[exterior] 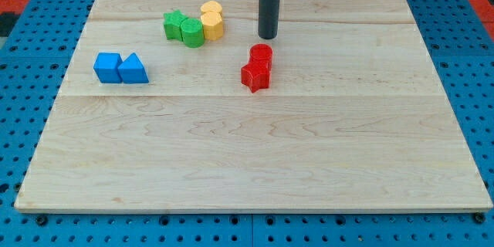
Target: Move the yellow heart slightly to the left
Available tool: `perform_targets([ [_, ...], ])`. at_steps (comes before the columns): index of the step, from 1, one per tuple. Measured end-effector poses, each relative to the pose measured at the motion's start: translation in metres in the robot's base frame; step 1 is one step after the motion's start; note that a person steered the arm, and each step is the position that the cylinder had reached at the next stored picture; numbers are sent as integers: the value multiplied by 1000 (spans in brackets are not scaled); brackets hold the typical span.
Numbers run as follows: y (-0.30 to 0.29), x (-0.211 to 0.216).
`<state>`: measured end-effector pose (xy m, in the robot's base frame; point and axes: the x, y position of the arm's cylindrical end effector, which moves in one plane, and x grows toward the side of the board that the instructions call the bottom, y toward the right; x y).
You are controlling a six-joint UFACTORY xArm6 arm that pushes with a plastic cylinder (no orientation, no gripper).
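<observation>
Two yellow blocks sit touching at the view's top, left of centre: one farther up and one just below it. The one farther up is the yellow heart, as I can tell from their shapes. My tip rests on the board to their right, about a block's width away and touching nothing. It stands just above the red cylinder.
A green star and a green cylinder sit against the left side of the yellow blocks. A red star touches the red cylinder from below. A blue cube and a blue triangle sit at the left. The wooden board lies on a blue pegboard.
</observation>
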<state>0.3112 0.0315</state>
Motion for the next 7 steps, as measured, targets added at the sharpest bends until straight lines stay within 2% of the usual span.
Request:
perform_targets([
  [1,0,0],
  [2,-6,-29],
  [3,-48,-73],
  [4,-135,-102],
  [5,-142,-103],
  [7,-101,-75],
])
